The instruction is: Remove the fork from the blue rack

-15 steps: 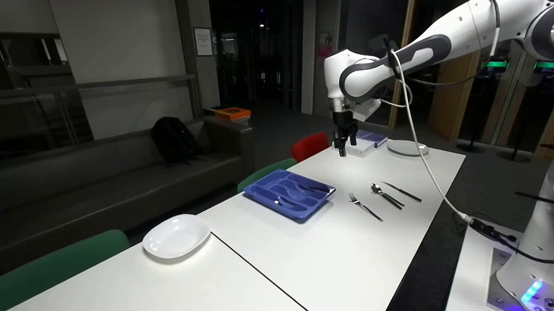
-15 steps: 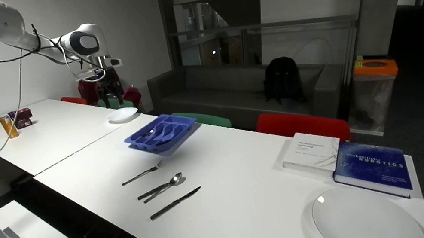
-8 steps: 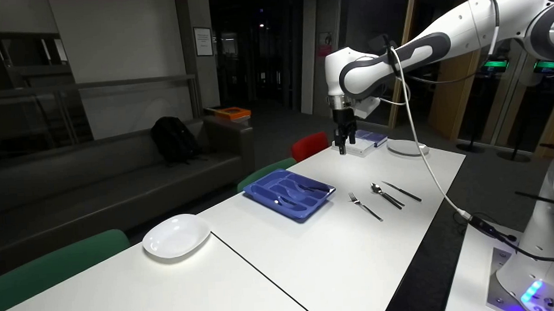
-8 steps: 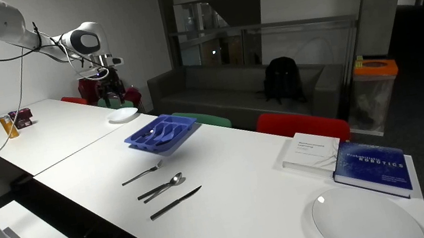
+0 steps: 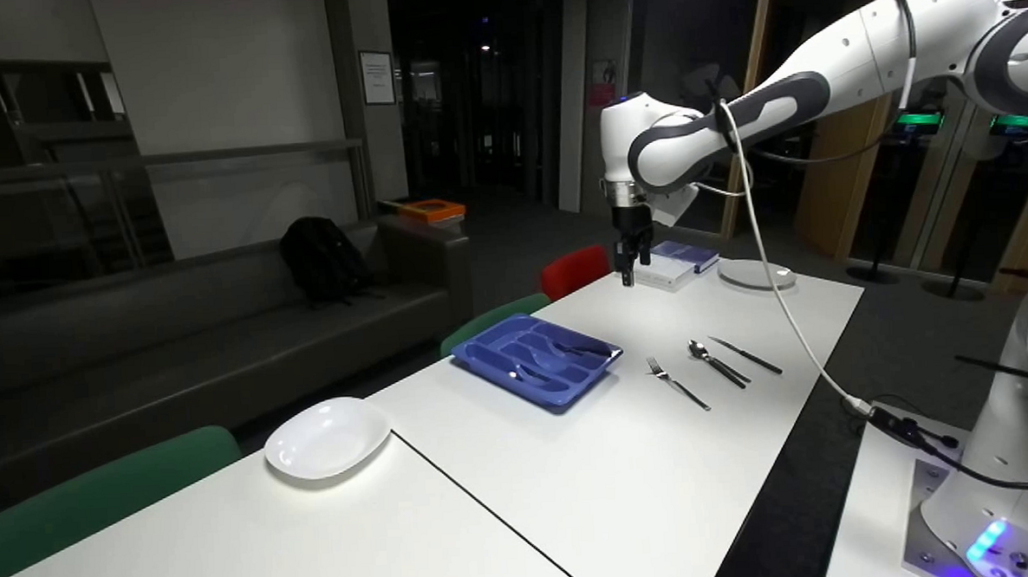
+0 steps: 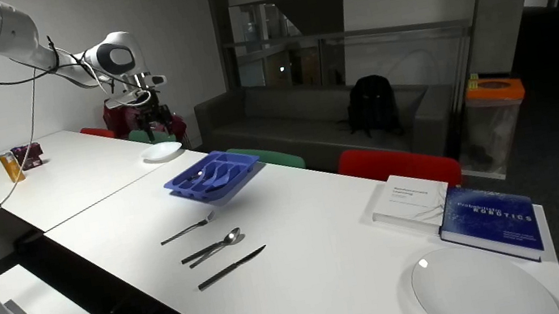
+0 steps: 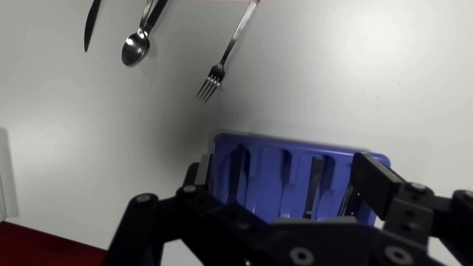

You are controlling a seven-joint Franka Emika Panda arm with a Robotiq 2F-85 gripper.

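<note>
The end effector [image 7: 282, 166] is nearest in the wrist view, btm of frame, set wide: its fingers [image 7: 373, 177] stand well apart. Past them, lower ctr, is the blue rack [image 7: 269, 173], seen b/w the fingers; at least 3 slots hold cutlery [image 7: 314, 184], the R one partly hidden by a finger. Mostly handles show, so can't tell if a fork's among them. Further up the frame, on the white desk [image 7: 92, 129] & apart from the rack: fork [image 7: 217, 71], top ctr, tines ptg down-L; spoon [image 7: 135, 50], upper L, 2 handles showing; knife [image 7: 91, 24], L of the spoon, cut off by the top edge.

In an exterior view, a round plate [image 6: 480, 285] is closest, lower R corner; just past it, R side, blue book [image 6: 489, 220] & white book [image 6: 411, 200] side by side. Knife, spoon & fork lie in a row, ctr-L, nearest to furthest in that order. Rack's behind them, a bit L of ctr. White bowl [image 6: 162, 152] is past the rack, upper L. End effector's up there too, raised on the robot arm [image 6: 4, 30], well apart from the rack. Far back, upper ctr: gray sofa [image 6: 293, 103] w/ black backpack [image 6: 374, 104] on it.
</note>
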